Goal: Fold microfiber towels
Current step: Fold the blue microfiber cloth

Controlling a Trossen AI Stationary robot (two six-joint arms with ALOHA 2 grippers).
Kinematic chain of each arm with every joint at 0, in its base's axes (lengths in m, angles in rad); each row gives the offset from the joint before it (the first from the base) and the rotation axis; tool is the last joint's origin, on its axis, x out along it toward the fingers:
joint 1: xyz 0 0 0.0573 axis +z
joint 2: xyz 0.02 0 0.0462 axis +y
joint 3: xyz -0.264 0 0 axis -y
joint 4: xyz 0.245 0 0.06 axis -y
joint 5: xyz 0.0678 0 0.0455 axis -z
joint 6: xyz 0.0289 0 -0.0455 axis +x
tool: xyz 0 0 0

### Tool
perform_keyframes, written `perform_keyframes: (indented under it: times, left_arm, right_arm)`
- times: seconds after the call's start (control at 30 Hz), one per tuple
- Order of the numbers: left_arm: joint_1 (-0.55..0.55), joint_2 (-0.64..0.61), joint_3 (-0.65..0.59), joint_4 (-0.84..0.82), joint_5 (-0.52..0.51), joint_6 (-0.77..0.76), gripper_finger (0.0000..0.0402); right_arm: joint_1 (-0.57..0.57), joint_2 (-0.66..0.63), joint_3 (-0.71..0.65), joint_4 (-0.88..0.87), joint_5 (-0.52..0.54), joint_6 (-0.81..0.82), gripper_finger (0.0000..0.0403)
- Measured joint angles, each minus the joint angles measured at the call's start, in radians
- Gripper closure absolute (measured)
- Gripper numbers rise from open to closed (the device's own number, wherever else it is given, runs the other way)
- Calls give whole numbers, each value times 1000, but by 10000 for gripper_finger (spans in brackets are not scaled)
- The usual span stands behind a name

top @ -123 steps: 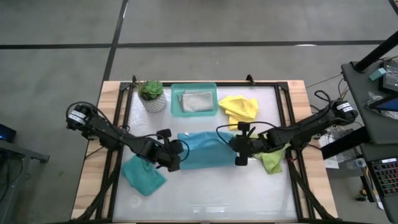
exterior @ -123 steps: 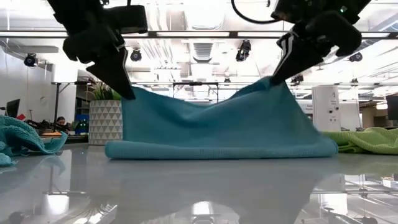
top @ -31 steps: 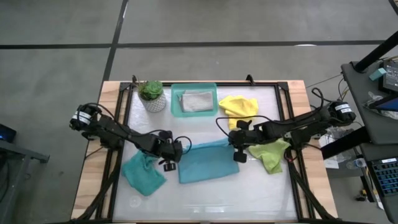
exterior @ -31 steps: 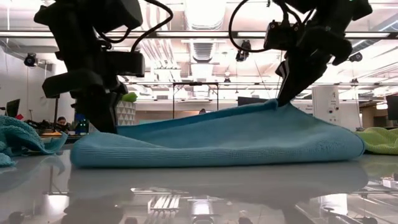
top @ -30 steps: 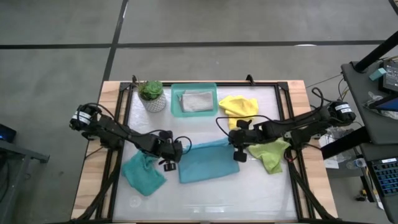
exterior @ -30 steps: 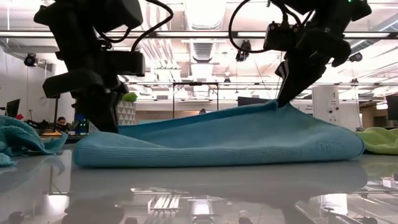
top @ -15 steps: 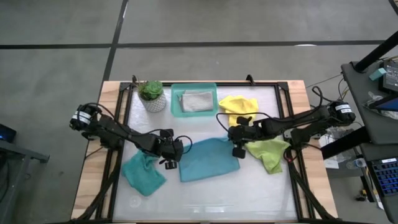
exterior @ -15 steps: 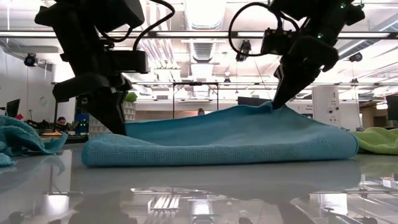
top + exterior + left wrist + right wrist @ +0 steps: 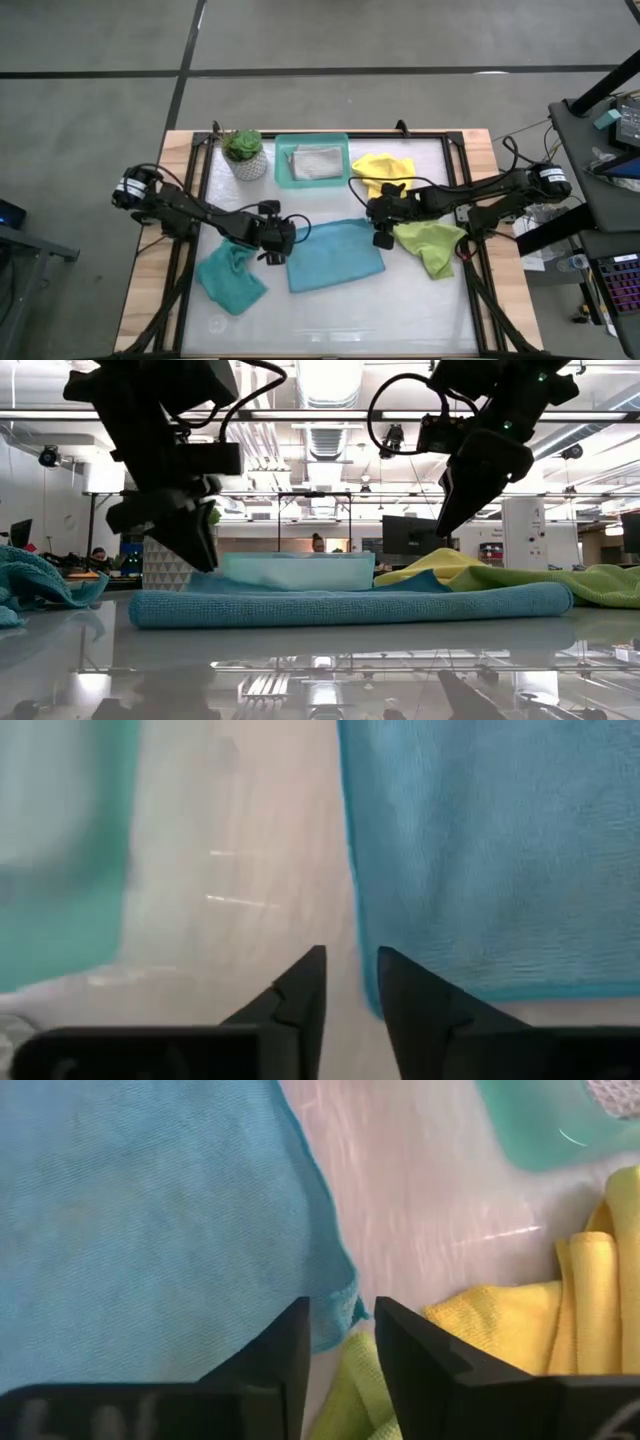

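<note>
Both the left pincer (image 9: 279,238) and right pincer (image 9: 380,222) stood slightly open, empty, flanking one flat blue towel (image 9: 334,254).

Bright, even overhead light fills every view. In the low view, ceiling strip lamps (image 9: 330,380) glare behind the arms, turning them into dark silhouettes, and the glossy white surface (image 9: 320,670) mirrors those lamps. Both wrist views are soft, with pale streaks of glare on the surface and near-black fingers.
</note>
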Motion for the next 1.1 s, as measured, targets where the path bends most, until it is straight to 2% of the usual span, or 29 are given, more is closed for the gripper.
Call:
perform_keyframes:
  times: [0.17, 0.27, 0.4, 0.57, 0.67, 0.77, 0.87, 1.03, 1.1]
  left_arm:
    - [0, -21, 32, -5, -15, 61, 290]
    - [-1, -30, 68, -4, -15, 71, 284]
    - [-26, -40, 123, 73, 9, -47, 284]
    - [-131, -15, 106, 326, 24, -84, 284]
    - [-173, 31, 95, 418, 18, -85, 284]
    - [-186, 78, 92, 432, 13, -105, 284]
    - [-185, 126, 95, 432, 13, -158, 284]
    - [-185, 185, 92, 433, 14, -190, 284]
    - [-183, 198, 92, 425, 14, -211, 284]
  right_arm:
    - [4, -1, -1, 7, -4, -13, 285]
    - [18, -1, -14, 75, -4, -33, 289]
    - [54, -1, -25, 170, -5, -29, 301]
    - [112, -2, -24, 172, -25, 96, 316]
    - [124, -2, -23, 172, -104, 232, 317]
    - [126, -2, -23, 167, -214, 359, 305]
    - [144, -2, -23, 179, -323, 421, 290]
    - [194, -2, -23, 173, -333, 485, 287]
    - [204, -2, -25, 173, -300, 489, 287]
